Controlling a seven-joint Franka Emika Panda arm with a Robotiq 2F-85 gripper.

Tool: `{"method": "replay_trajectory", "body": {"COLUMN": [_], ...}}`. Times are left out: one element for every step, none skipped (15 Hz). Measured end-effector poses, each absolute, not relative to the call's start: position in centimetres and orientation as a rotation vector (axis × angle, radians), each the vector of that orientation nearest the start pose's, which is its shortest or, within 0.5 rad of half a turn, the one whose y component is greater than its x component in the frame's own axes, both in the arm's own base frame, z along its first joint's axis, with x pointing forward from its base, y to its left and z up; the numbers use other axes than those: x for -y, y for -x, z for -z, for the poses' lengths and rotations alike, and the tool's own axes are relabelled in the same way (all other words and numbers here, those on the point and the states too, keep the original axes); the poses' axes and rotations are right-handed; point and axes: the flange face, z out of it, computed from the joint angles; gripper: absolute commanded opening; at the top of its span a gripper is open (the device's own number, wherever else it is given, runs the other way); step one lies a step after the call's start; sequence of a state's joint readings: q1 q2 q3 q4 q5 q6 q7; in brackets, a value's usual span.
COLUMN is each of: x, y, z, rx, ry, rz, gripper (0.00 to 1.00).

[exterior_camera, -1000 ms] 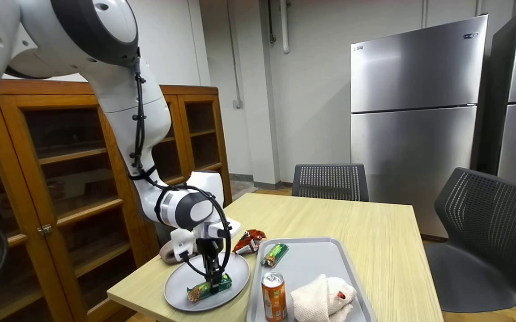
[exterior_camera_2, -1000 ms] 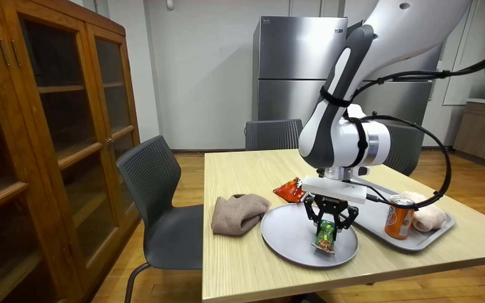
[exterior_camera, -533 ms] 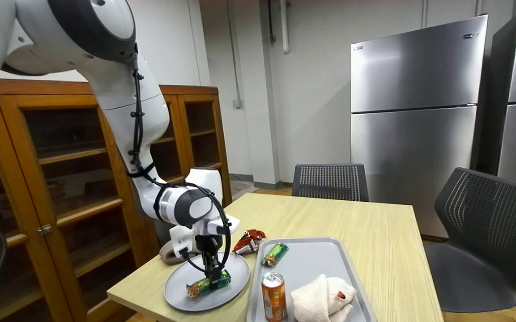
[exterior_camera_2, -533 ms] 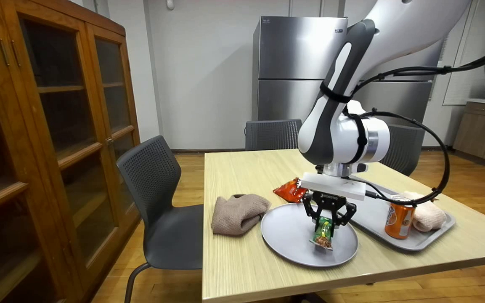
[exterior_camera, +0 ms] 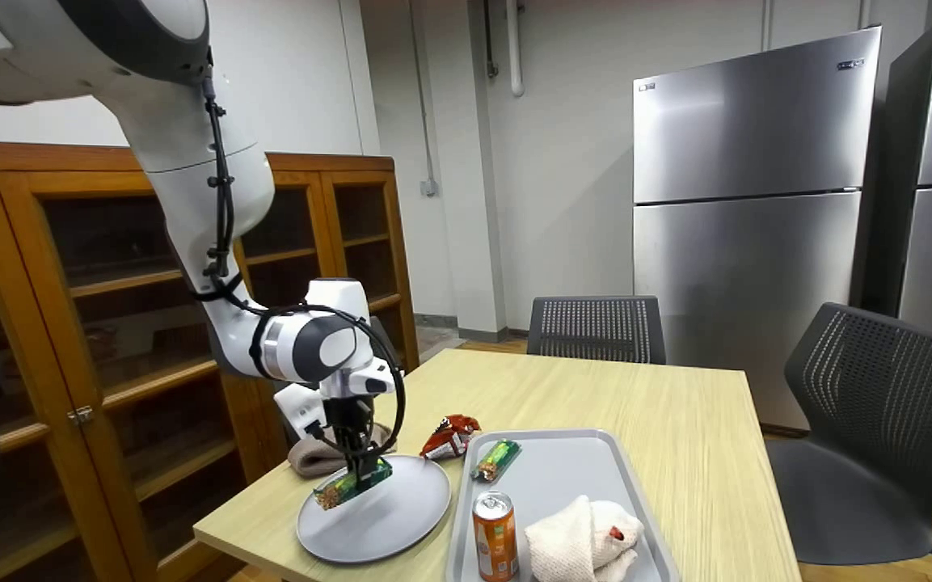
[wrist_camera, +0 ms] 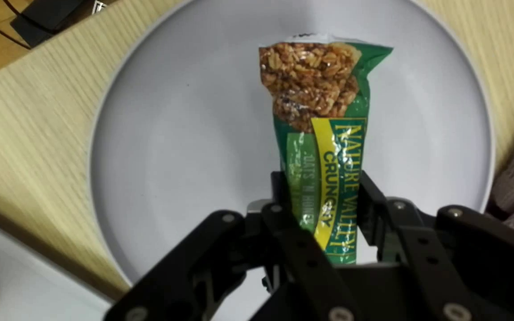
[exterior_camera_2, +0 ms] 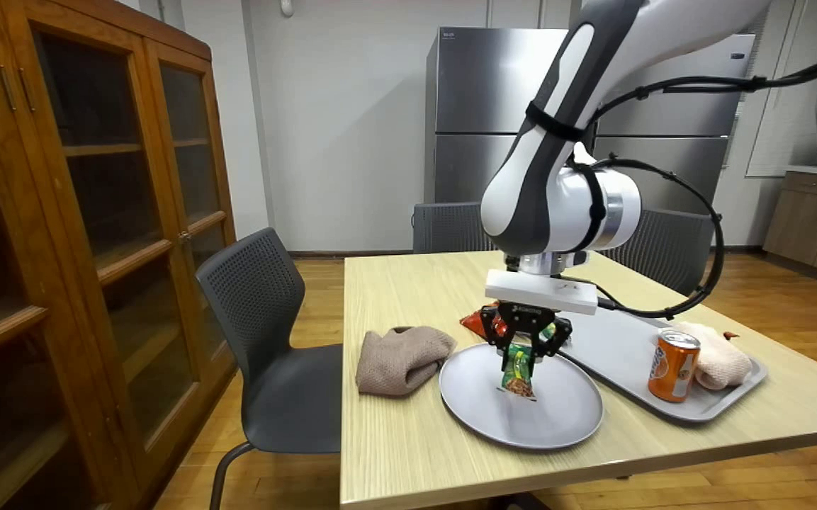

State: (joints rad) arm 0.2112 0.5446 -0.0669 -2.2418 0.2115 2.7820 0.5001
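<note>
A green granola bar [wrist_camera: 317, 84] in a Nature Valley wrapper is pinched between the black fingers of my gripper [wrist_camera: 321, 187], one finger against each long side. In the exterior views the same bar [exterior_camera: 335, 490] [exterior_camera_2: 519, 379] hangs beneath the gripper [exterior_camera: 361, 475] [exterior_camera_2: 519, 360], slightly tilted and raised over the round grey plate [exterior_camera: 401, 517] [exterior_camera_2: 557, 421]. Nothing else lies on the plate's visible surface. The bar's rear end is hidden by the gripper in the wrist view.
Right of the plate, a grey tray [exterior_camera: 571, 469] carries another green bar [exterior_camera: 498, 461], an orange can [exterior_camera: 495, 540] and a whitish cloth [exterior_camera: 579, 541]. A brown cloth [exterior_camera_2: 404, 360] and a red snack bag [exterior_camera: 449, 436] lie near the plate. Chairs [exterior_camera_2: 273, 340] and a wooden cabinet [exterior_camera_2: 96, 212] surround the table.
My gripper has risen off the plate with the granola bar between its fingers. It has also shifted toward the left in both exterior views. The other objects stay put.
</note>
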Motion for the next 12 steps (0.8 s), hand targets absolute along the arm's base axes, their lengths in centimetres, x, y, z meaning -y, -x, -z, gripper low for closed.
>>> {"method": "replay_trajectory", "body": {"x": [-7.6, -8.7, -9.9, -11.0, -12.1, -13.2, -14.2, -15.3, -16.3, -17.3, -18.3, -19.2], "y": [-52.8, -52.6, -52.5, -52.3, -52.2, -52.0, -51.8, -51.6, -51.4, -51.2, -51.0, -50.8], "z": [-12.4, -12.6, -12.7, -12.8, -13.0, -13.1, -13.2, -13.3, -13.4, -13.5, -13.5, -13.6], "rx": [-0.786, -0.739, -0.688, -0.636, -0.586, -0.538, -0.494, -0.453, -0.418, -0.386, -0.357, -0.332], "ry": [2.998, 3.003, 3.007, 3.009, 3.01, 3.011, 3.012, 3.014, 3.015, 3.015, 3.015, 3.015], "rz": [-0.018, -0.018, -0.02, -0.023, -0.024, -0.026, -0.029, -0.033, -0.037, -0.04, -0.042, -0.046], "gripper": [0.13, 0.13, 0.13, 0.13, 0.13, 0.13, 0.13, 0.13, 0.13, 0.13, 0.13, 0.13]}}
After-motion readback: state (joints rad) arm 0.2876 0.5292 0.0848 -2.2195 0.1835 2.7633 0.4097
